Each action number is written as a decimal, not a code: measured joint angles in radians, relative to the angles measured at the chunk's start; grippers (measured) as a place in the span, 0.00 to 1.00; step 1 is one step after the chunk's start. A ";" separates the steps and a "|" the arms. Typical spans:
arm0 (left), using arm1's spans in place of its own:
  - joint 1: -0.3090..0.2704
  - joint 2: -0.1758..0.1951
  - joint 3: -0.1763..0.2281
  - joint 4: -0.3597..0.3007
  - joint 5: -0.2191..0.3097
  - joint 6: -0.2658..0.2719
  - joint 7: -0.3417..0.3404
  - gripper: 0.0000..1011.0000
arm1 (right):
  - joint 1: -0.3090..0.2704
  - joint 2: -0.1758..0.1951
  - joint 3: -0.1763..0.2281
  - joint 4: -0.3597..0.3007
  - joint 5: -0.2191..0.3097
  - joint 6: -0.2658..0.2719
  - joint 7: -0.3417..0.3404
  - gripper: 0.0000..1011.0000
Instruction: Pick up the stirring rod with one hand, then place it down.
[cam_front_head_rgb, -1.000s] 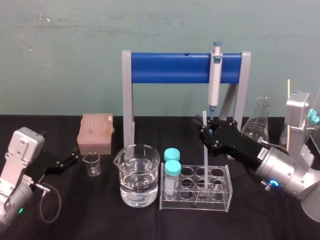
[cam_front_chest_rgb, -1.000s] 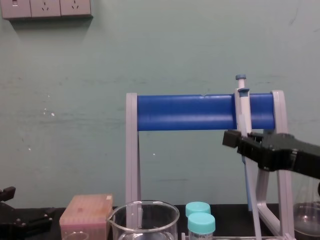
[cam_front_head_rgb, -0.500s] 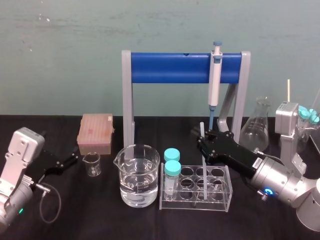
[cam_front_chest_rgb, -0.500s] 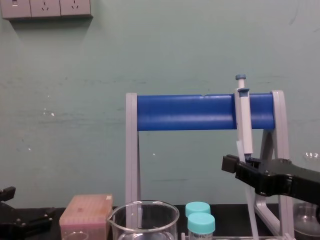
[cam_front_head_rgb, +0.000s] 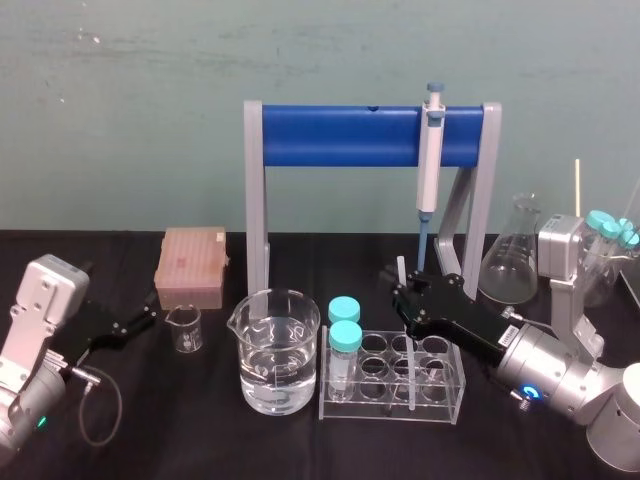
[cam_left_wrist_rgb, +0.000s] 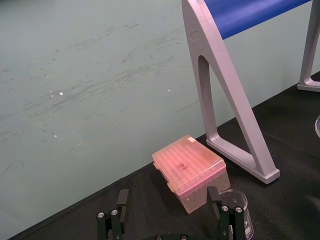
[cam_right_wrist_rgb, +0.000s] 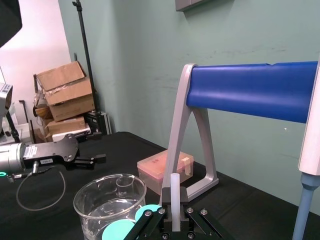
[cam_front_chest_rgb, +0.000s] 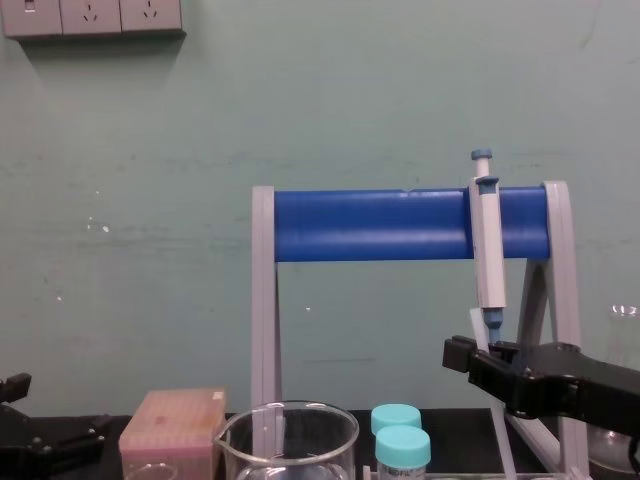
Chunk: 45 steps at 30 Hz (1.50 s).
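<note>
The stirring rod is a thin whitish rod standing nearly upright, its lower end inside a hole of the clear test-tube rack. My right gripper is shut on the rod's upper part, a short stub showing above the fingers. In the right wrist view the rod sits clamped between the fingers of the right gripper. From the chest the right gripper hangs just below the pipette. My left gripper is parked at the table's left; the left gripper stands open, holding nothing.
A beaker of water and two teal-capped tubes stand left of the rod. Behind rises a blue-barred stand with a pipette hung on it. A pink tip box, a small beaker and a flask stand around.
My right gripper has come down and toward the front with the rod, lowering its end deeper into the rack hole. The left arm has stayed put.
</note>
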 joint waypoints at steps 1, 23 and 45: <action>0.000 0.000 0.000 0.000 0.000 0.000 0.000 0.99 | 0.000 -0.002 0.000 0.001 -0.002 0.000 -0.001 0.07; 0.000 0.000 0.000 0.000 0.000 0.000 0.000 0.99 | -0.001 -0.002 0.002 0.002 -0.005 0.000 -0.002 0.29; 0.000 0.000 0.000 0.000 0.000 0.000 0.000 0.99 | -0.035 0.000 0.084 -0.047 -0.019 -0.043 -0.118 0.94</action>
